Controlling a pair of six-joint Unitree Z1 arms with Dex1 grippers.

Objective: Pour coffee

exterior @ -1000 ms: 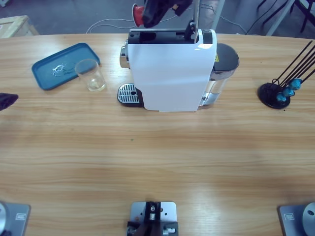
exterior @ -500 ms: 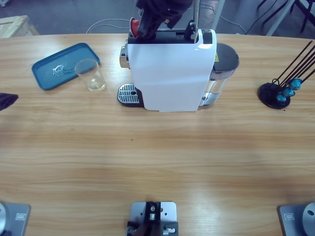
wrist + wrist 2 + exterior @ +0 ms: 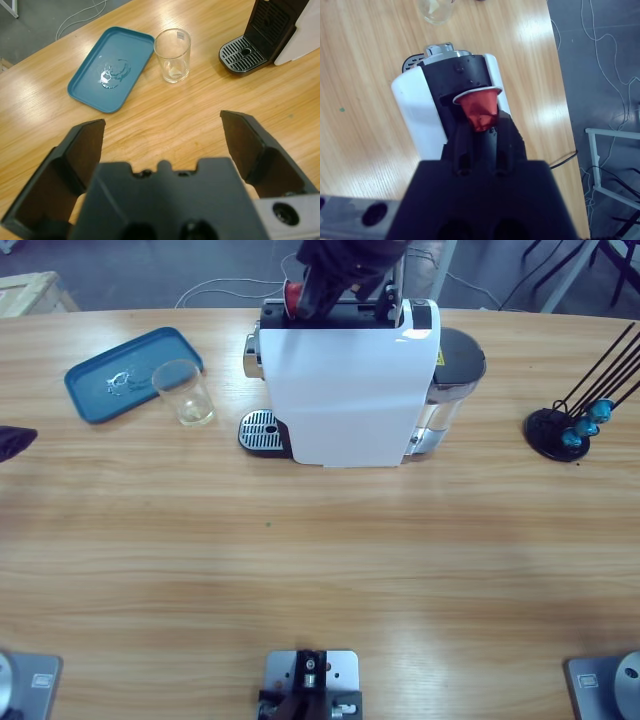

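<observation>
High view: the right gripper (image 3: 305, 295) is hanging over the rear top of the white machine (image 3: 345, 390), pinching a red capsule (image 3: 292, 292). The loading slot (image 3: 320, 310) is showing as a dark opening just under the jaws. The glass (image 3: 183, 393) is standing on the surface to the side of the drip grate (image 3: 260, 430), touching the edge of the blue tray (image 3: 120, 370); it is empty. A stand with blue capsules (image 3: 585, 425) is sitting well apart from both grippers. Only the tip of the left gripper is showing at the picture's edge.

Left wrist view: the left gripper (image 3: 162, 137) is holding its jaws spread wide, gripping nothing. The glass (image 3: 172, 55) is standing well ahead of the jaws, upright, beside the tray (image 3: 112, 67); the grate (image 3: 244, 54) is lying ahead and off to one side.

Right wrist view: the jaws are closing on the capsule's (image 3: 480, 107) tapered body, its rim pointing away from the gripper toward the machine's (image 3: 420, 112) dark top.

Handling note, as judgement: the step in hand is seating the capsule. It is best done by centring the rim over the slot, keeping the capsule square to it, lowering slowly and releasing only once the rim is resting inside. The glass is not yet under the spout.
</observation>
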